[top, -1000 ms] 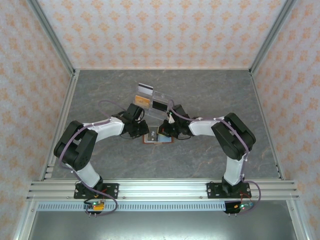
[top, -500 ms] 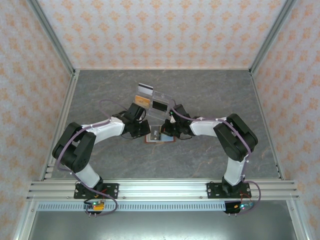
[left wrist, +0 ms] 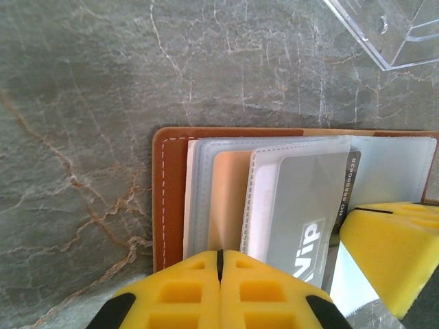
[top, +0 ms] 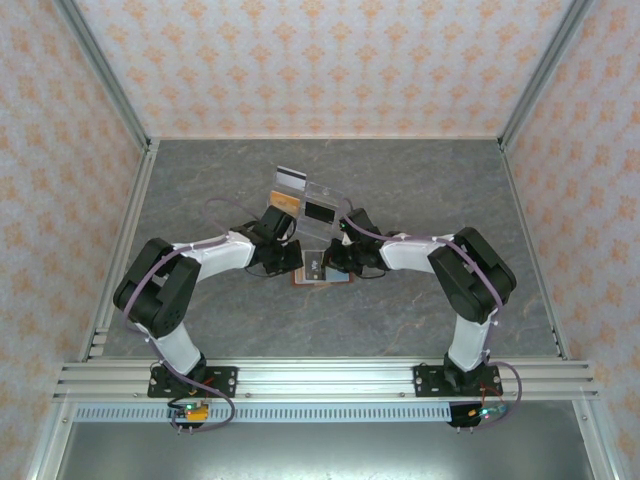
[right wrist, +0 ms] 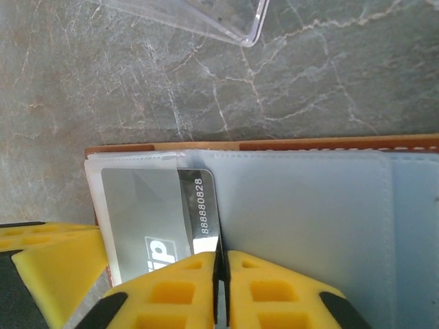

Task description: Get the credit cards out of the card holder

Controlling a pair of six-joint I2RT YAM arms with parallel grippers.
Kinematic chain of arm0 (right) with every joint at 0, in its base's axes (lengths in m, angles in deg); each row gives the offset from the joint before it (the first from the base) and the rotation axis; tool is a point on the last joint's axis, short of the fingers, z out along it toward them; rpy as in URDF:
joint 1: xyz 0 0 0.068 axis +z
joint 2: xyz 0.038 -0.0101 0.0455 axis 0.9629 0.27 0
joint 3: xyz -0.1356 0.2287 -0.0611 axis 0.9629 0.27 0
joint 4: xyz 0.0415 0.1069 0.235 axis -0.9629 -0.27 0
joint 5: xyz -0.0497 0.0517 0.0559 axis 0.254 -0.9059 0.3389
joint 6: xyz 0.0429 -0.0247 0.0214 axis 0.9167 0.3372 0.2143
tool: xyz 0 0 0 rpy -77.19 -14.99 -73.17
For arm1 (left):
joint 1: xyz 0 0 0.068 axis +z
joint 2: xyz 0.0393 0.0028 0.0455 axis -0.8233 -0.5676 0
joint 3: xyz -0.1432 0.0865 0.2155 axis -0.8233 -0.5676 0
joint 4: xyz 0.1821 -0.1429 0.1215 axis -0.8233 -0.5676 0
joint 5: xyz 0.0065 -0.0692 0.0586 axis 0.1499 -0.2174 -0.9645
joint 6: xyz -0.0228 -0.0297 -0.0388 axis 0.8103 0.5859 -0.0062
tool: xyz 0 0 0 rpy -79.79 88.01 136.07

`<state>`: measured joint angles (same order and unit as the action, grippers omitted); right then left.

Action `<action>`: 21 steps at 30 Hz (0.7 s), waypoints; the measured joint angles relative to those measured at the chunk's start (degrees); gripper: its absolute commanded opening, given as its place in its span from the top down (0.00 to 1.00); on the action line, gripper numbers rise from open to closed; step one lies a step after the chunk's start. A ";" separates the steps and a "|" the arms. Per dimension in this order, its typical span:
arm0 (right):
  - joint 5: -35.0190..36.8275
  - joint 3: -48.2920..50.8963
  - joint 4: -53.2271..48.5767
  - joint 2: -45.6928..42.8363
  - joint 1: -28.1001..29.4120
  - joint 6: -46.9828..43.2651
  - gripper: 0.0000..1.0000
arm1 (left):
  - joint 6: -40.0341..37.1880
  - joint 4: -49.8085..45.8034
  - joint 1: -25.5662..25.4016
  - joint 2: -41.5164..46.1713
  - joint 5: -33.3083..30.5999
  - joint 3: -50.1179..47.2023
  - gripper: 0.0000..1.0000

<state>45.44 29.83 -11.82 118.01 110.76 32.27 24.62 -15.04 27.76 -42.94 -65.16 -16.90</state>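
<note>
The card holder (left wrist: 168, 205) lies open on the table (left wrist: 82, 103), mid-scene between the two arms and still loaded. The left hand (left wrist: 219, 264) has just drawn its pads fully together, clenched on nothing, with its tips down on the edge of the plastic sleeves (left wrist: 199, 178). My guess is that it is pinning the holder flat. The right hand (right wrist: 221, 264) shows only a thin dark slit between its pads, set on the edge of the grey card (right wrist: 158, 205). I cannot tell whether it pinches the card or merely presses on it. That card sticks partway out of its sleeve, so one extraction looks under way but not done. An orange card (left wrist: 230, 199) sits further left, tucked behind a sleeve. Just beyond the holder is the clear tray (top: 312, 204). From above, both hands crowd over the holder and cover part of it, the grey card's print is cut off by the pads, and how many more cards the sleeves hide is unclear.
</note>
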 measured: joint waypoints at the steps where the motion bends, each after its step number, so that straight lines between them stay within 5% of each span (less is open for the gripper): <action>1: -0.24 0.00 0.11 0.00 0.00 0.02 0.82 | -0.02 -0.02 0.00 0.00 0.00 0.02 0.94; 21: -2.89 0.00 0.52 0.31 -0.26 0.22 0.84 | -0.42 -2.12 -0.11 3.65 -1.20 0.63 0.96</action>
<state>42.55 29.83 -11.29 118.31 110.50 32.49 24.21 -17.16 27.65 -39.29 -66.36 -16.27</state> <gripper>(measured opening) 0.166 0.050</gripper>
